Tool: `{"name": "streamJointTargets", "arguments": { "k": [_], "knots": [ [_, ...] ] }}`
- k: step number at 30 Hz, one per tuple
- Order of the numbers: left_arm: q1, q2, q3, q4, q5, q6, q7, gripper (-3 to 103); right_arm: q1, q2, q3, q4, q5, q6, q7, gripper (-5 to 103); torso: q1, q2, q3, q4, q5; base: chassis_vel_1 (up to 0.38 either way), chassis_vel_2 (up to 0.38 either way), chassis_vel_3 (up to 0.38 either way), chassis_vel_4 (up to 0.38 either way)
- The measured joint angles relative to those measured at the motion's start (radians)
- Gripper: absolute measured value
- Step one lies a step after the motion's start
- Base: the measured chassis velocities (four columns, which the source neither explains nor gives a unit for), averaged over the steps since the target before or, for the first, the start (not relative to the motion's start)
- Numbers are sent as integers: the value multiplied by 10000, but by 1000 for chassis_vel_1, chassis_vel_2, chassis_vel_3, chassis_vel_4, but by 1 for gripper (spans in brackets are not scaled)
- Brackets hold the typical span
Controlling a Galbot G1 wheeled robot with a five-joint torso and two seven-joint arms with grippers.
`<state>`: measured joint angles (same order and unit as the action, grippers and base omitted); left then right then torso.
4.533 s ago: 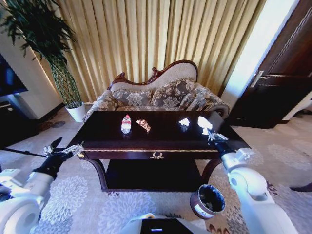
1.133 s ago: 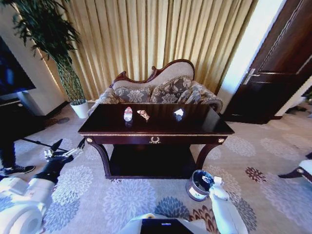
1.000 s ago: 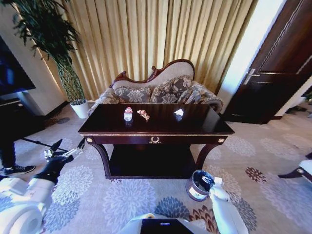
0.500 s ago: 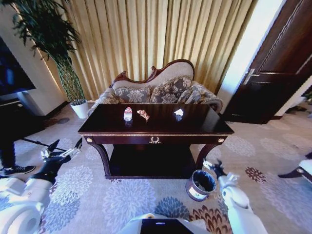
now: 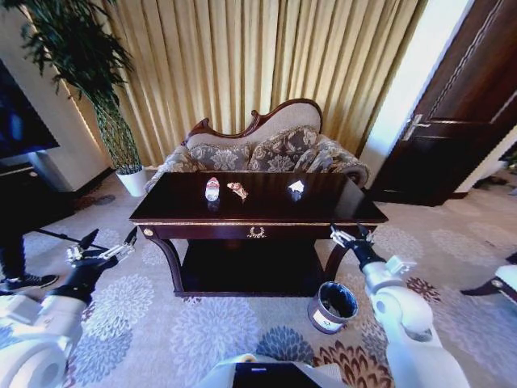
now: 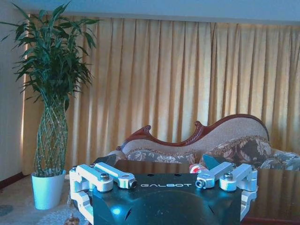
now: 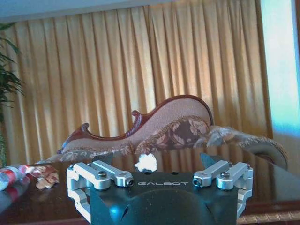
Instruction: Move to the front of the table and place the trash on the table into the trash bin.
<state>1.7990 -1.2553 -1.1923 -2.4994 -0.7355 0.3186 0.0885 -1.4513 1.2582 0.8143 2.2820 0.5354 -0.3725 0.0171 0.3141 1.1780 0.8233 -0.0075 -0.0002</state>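
The dark glossy table stands straight ahead. On it lie the trash items: a small clear bottle with a red label, an orange-brown wrapper and a white paper lump. The right wrist view looks low across the tabletop at the lump, the wrapper and the bottle. My right gripper is open and holds nothing, in front of the table's front right corner and above the trash bin. My left gripper hangs open, left of the table.
A floral sofa stands behind the table against gold curtains. A tall plant in a white pot is at the back left. A dark door is at the right. Patterned carpet lies around the table.
My right gripper has risen from beside the bin's rim to the table's front right corner. The white lump it held 4.5 s ago is gone from it. The left arm barely moved.
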Motion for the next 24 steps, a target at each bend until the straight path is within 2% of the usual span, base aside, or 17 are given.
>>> {"name": "streamJointTargets", "arguments": {
  "k": [2,6,12,16,21,24],
  "knots": [
    [4,-29,-2,-3,1,34,-11,100,-28,-73,-26,537,-8,-608,150,100,0,0,0,0,0,0,0,0,0],
    [-9,-32,-82,-4,-14,336,-127,100,-37,-186,-35,617,-231,-1133,177,100,0,0,0,0,1,0,0,0,0],
    [-136,121,-435,-9,-361,703,-285,100,-36,-232,22,472,-274,-1175,178,100,0,-1,0,0,2,0,0,0,0],
    [-350,357,-1050,-14,-1474,1067,-266,100,-18,-171,-9,287,-323,-1150,171,100,0,-1,1,0,2,0,0,0,0],
    [-377,460,-1243,-15,-1589,1085,-212,100,6,-138,-50,137,-342,-1067,143,100,0,-1,1,1,2,0,0,0,0],
    [-416,499,-1223,-15,-1362,1123,-446,100,55,-185,-75,18,-342,-1020,69,100,0,0,1,0,2,0,0,0,0]
  ]
}}
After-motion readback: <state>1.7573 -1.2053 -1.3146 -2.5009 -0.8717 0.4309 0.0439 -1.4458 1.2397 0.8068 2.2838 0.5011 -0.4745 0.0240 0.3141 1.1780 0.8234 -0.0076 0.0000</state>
